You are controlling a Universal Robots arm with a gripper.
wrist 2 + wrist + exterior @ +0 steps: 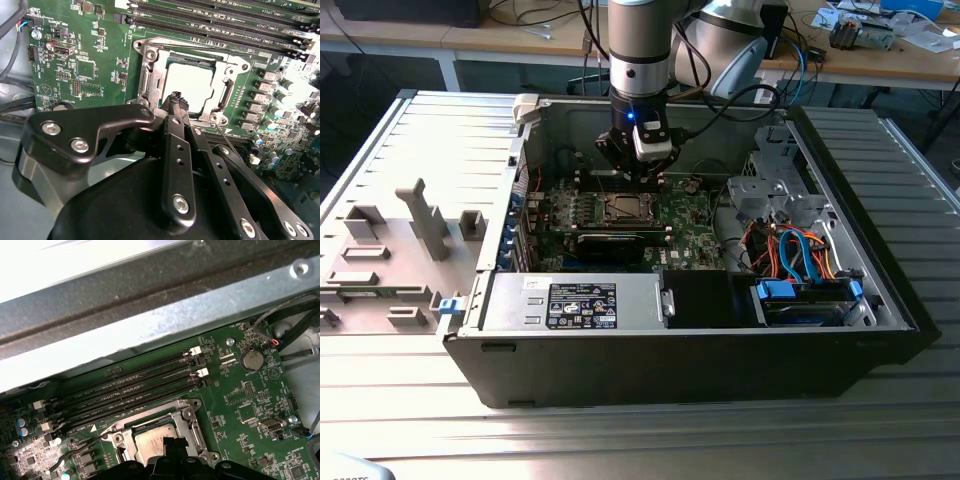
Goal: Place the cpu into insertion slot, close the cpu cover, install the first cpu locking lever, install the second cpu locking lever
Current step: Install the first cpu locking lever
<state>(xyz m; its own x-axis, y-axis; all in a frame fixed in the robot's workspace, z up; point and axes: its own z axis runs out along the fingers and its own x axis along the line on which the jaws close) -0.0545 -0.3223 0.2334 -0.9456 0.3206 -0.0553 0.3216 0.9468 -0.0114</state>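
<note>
Looking across the exterior view, the arm reaches down into an open computer case (910, 330) and its gripper (638, 172) hangs just above the green circuit board (682, 215), close over the insertion slot (625, 209). How the jaws stand cannot be told from here.

Moving to the second wrist view, the cpu (192, 87) lies flat in the insertion slot (146, 75), its pale metal top showing through the window of the cpu cover (220, 75), which appears folded down over it. The gripper (176, 98) has its fingertips drawn narrow, nearly together, at the near edge of the cover, with nothing held between them. A thin wire locking lever (226, 141) runs beside the socket and looks unlatched.

Turning to the first wrist view, the cpu (156, 439) sits framed by the cpu cover (190, 427), next to the memory slots (135, 387), and a raised lever (82, 446) stands free at one side.

My judgement: placing and covering look done, and the first lever is in hand. That step calls for pressing the wire down and tucking it beneath its catch.
</note>
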